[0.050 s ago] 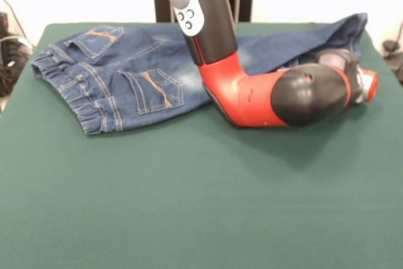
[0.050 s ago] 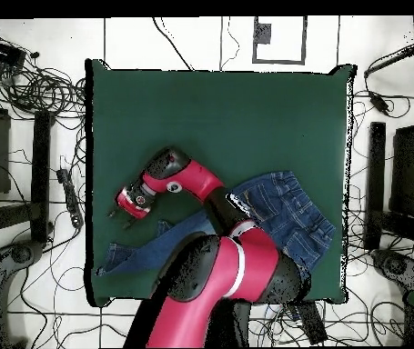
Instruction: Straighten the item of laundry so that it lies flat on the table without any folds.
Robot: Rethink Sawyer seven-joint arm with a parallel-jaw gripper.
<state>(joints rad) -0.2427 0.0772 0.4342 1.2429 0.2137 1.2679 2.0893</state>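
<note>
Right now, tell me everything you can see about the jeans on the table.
The jeans are small, blue denim with faded patches, a gathered elastic waistband and two back pockets with orange stitching, facing up. They lie near one edge of the green table, waistband toward one side, the legs stretching the other way. The seat looks fairly flat; the leg end beside the robot arm is folded over. The arm hides part of the legs, so contact there is unclear.

Tangled cables (image 2: pixel 42 91) on white floor (image 2: pixel 183 41) at ten o'clock. Dark stands (image 2: pixel 39 173) at nine and three o'clock (image 2: pixel 376 173). Framed square (image 2: pixel 278 38) at twelve.
</note>
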